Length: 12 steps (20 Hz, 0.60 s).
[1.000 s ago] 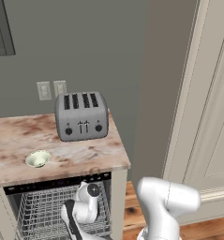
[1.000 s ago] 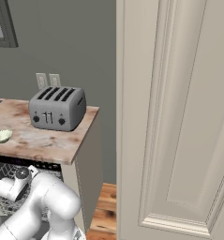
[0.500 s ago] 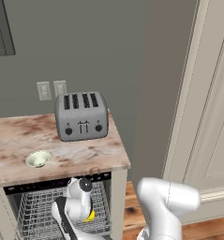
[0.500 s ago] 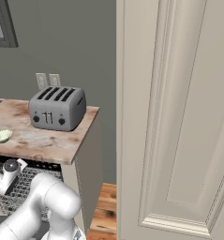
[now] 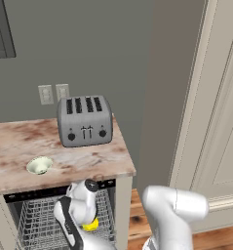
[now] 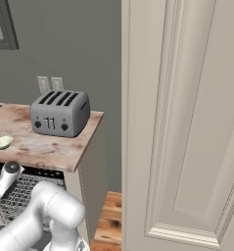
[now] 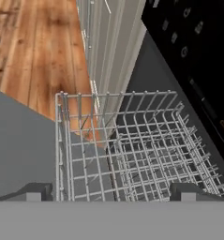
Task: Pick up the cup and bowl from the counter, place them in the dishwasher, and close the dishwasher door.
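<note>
The yellow cup (image 5: 91,225) sits in the grey wire rack (image 5: 34,225) of the open dishwasher, just right of my hand. My gripper (image 5: 71,233) hangs over the rack, pointing down. In the hand view the gripper (image 7: 113,193) is open, its fingertips (image 7: 34,191) wide apart with nothing between them, above the rack (image 7: 132,150). The pale bowl (image 5: 39,165) rests on the marble counter (image 5: 88,158) near its front edge, above the black control strip (image 5: 49,191). The bowl (image 6: 1,142) also shows at the counter's left. A flat grey door panel (image 7: 19,145) lies below the rack.
A silver four-slot toaster (image 5: 85,120) stands at the back of the counter, to the right of the bowl. A tall cream door (image 6: 187,122) and its frame rise on the right. Wooden floor (image 7: 33,42) lies beside the dishwasher.
My hand has drawn up and to the left inside the rack. The yellow cup, hidden by the hand earlier, now shows partly beside it.
</note>
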{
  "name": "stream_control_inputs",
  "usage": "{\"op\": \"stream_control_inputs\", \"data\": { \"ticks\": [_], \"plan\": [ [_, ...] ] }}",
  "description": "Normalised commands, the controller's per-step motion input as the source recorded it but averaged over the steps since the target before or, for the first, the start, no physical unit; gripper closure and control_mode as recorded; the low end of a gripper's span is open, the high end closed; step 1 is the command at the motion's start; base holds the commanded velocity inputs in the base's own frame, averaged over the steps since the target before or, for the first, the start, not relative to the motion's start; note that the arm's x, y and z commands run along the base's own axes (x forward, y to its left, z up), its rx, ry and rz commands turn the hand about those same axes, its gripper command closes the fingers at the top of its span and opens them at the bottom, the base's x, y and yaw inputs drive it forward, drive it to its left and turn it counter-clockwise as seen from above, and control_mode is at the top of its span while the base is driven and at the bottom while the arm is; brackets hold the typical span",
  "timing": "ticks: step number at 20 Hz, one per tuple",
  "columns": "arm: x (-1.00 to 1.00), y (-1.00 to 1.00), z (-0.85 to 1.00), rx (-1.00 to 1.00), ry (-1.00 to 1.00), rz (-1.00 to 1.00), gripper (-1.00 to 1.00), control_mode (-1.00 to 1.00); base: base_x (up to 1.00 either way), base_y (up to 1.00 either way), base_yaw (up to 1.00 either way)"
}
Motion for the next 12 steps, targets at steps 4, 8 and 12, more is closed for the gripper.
{"op": "stream_control_inputs", "data": {
  "ticks": [4, 8, 12],
  "plan": [
    [-0.48, 0.18, 0.80, 0.00, 0.00, 0.08, -1.00, -1.00, 0.00, 0.00, 0.00],
    [-0.52, 0.30, 0.67, 0.00, 0.00, 0.08, -1.00, -1.00, 0.00, 0.00, 0.00],
    [-0.53, 0.21, 0.68, 0.00, 0.00, 0.07, -1.00, -1.00, 0.00, 0.00, 0.00]
  ]
}}
